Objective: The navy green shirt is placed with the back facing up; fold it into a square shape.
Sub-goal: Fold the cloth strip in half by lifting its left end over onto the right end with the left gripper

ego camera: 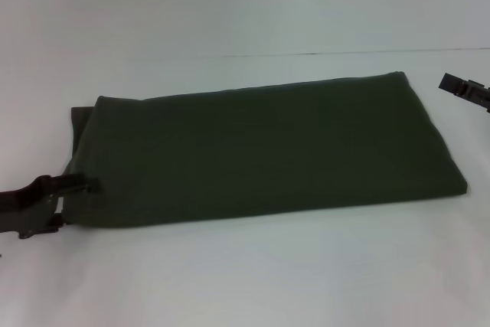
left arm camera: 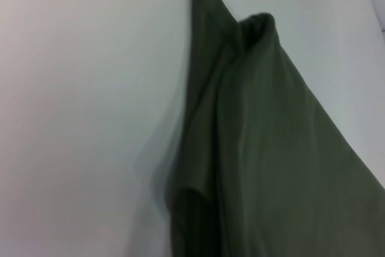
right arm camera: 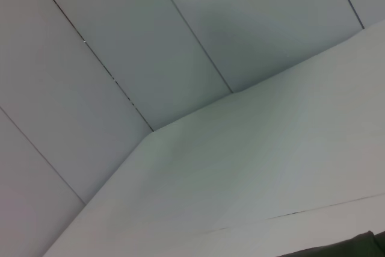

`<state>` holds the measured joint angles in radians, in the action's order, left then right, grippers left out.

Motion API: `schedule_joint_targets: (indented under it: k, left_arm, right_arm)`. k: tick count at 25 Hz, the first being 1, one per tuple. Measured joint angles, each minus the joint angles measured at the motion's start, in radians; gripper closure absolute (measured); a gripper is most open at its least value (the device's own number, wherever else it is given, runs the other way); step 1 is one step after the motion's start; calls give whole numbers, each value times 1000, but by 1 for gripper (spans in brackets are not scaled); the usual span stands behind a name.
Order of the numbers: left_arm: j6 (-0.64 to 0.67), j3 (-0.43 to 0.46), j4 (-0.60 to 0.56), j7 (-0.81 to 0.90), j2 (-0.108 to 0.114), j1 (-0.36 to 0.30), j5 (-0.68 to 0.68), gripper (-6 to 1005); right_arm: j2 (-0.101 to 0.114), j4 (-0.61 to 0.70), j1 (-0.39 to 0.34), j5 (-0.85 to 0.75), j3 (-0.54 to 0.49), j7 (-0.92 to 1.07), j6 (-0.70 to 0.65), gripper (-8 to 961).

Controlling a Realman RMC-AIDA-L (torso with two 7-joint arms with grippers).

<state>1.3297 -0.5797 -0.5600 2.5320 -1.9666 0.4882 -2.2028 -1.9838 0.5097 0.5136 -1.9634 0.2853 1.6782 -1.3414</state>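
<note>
**Folding comes down to the left short end**

Lying on the white table (ego camera: 245, 273), the navy green shirt (ego camera: 268, 155) is already a long band, its long axis running left to right and tilting slightly toward the far right. The left gripper (ego camera: 80, 187) sits at the near-left corner, touching the cloth edge; whether its fingers pinch the fabric I cannot tell. The left wrist view shows only layered, rumpled cloth at that end. The right gripper (ego camera: 465, 88) hangs off the far-right corner, apart from the shirt, its fingers not readable either. My judgement: 1 fold across the long axis would square it, and the left arm is nearer. Bare table lies open on every side.
</note>
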Motion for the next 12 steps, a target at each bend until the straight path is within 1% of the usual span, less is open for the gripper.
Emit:
schedule_joint_targets:
  k: [3, 12]
  left_arm:
    - [-4, 7, -1, -29, 3, -7, 1, 181]
    - [1, -1, 1, -57, 8, -12, 0, 359]
  right_arm:
    - [-1, 2, -1, 0, 0, 0, 0, 48]
    - [-2, 3, -2, 10, 0, 0, -4, 48]
